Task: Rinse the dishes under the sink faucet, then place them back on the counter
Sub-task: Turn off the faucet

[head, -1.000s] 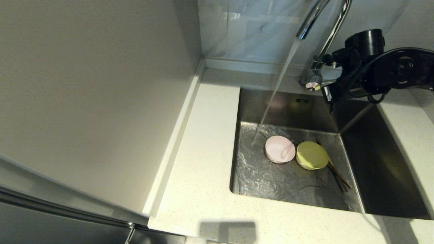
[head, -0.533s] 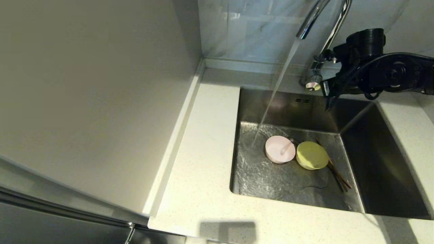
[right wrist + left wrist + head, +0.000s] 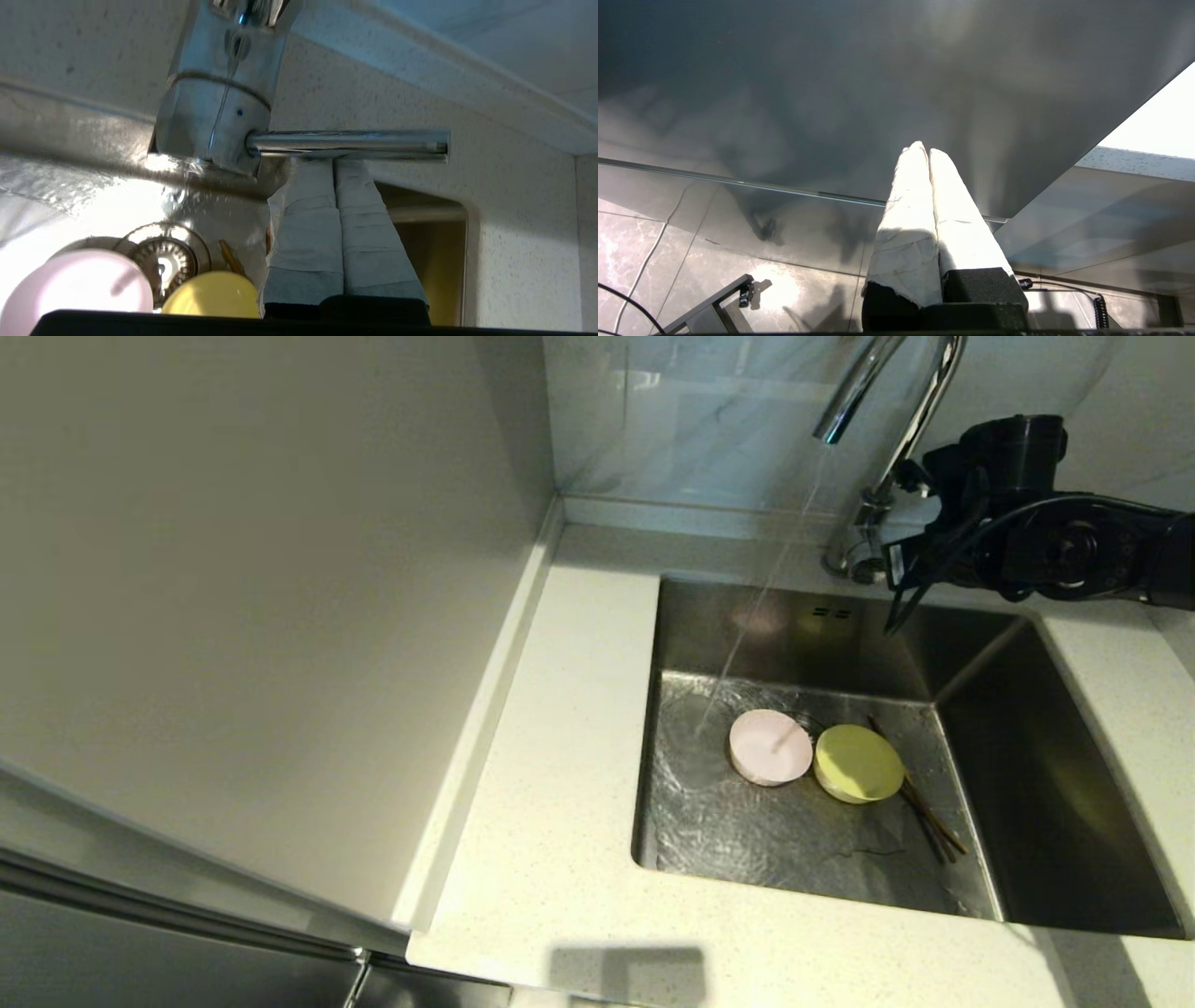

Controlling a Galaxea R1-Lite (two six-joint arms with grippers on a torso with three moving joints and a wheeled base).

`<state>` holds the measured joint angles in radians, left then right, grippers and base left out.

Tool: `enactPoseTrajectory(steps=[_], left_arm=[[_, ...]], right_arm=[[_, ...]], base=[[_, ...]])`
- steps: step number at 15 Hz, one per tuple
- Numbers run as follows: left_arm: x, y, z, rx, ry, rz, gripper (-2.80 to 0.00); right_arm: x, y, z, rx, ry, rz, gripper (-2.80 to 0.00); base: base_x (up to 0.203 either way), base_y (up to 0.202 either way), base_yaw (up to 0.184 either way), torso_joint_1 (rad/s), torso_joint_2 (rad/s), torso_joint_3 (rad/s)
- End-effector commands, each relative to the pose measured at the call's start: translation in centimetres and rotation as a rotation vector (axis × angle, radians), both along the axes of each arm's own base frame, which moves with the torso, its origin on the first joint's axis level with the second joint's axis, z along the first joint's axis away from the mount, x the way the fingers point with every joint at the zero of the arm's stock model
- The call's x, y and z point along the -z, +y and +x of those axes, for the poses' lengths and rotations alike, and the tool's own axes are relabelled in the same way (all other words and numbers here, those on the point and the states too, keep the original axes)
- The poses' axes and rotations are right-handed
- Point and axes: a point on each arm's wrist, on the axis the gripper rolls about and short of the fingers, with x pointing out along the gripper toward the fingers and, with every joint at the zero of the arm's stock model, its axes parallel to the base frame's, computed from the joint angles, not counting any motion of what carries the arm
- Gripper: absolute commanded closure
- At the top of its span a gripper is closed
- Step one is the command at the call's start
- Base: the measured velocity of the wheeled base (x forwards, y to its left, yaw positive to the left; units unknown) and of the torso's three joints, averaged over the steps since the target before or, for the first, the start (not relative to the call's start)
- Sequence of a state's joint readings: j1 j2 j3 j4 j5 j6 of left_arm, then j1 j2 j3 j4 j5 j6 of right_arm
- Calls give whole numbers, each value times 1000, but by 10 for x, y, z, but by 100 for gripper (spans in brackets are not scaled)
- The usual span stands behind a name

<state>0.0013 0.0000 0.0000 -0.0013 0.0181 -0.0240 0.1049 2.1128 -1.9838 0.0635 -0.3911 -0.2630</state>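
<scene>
Pale dishes in a steel sink

A pale-pink bowl (image 3: pixel 770 747) and a pale-yellow bowl (image 3: pixel 858 763) sit beside thin brown chopsticks (image 3: pixel 929 809) in a brushed silver-grey sink (image 3: pixel 1055 803). The counter (image 3: pixel 560 784) is off-white with fine dark speckles. The faucet (image 3: pixel 896 439) is shiny chrome; the wall tile (image 3: pixel 691 420) behind is grey with marbled veins. The right arm (image 3: pixel 1055 537) is black.

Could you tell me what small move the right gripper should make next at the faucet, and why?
Probably keep nudging the lever until the flow stops. The right gripper, shut, has its fingertips against the lever, and a thin stream runs from the faucet into the sink, landing beside the pink bowl. Then it can reach for the dishes.
</scene>
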Motion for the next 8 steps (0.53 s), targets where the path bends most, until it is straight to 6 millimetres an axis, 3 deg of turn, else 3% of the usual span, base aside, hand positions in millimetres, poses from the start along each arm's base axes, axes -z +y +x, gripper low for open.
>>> enactPoseTrajectory(steps=[1, 8], left_arm=[[0, 0, 0, -1, -3, 0, 0], [0, 0, 0, -1, -3, 0, 0]], right_arm=[[0, -3, 2, 4, -12, 1, 0], [-4, -4, -3, 9, -27, 11, 0]], base=[[0, 0, 0, 0, 0, 0], [0, 0, 0, 0, 0, 0]])
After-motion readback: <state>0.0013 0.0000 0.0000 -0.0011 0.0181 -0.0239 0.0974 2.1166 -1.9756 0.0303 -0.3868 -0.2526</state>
